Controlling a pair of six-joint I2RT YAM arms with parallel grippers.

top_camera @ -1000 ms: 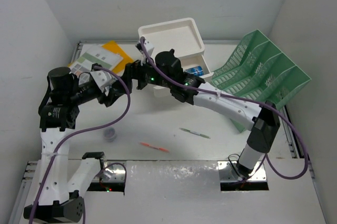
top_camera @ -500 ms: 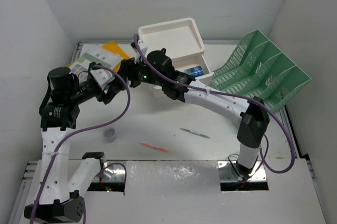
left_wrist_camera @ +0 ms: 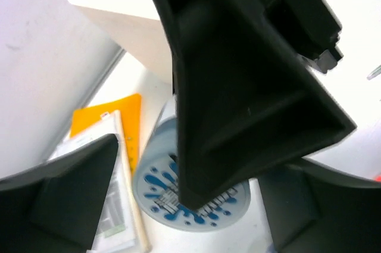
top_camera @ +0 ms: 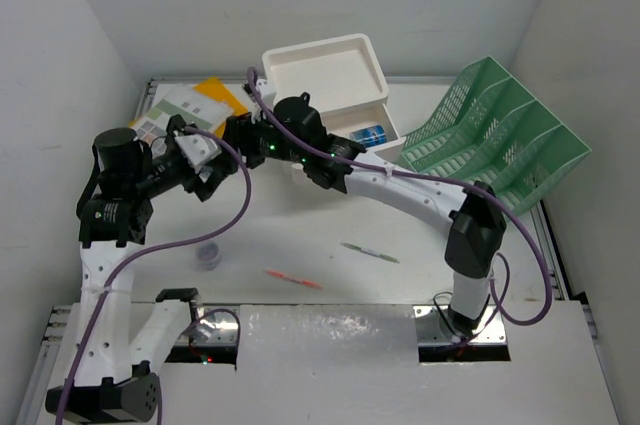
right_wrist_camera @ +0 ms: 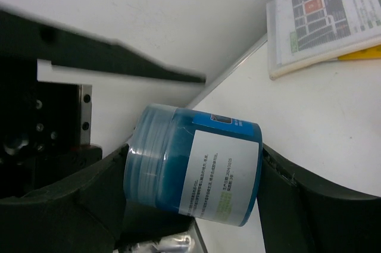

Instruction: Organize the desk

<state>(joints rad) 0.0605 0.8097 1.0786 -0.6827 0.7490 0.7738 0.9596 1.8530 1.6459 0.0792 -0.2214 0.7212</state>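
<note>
left wrist: jar [left_wrist_camera: 153, 192] half hidden

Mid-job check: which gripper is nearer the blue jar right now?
Right. The right gripper holds the blue jar between its fingers. The left gripper is open close beside it, with the jar lying ahead of its spread fingers.

Jar [right_wrist_camera: 193, 172]: translucent blue plastic, glossy, paper label. Right claw [right_wrist_camera: 196, 164]: matt black plastic. File rack [top_camera: 500, 135]: green plastic mesh. Counter [top_camera: 300, 235]: smooth matt white, metal rails.
</note>
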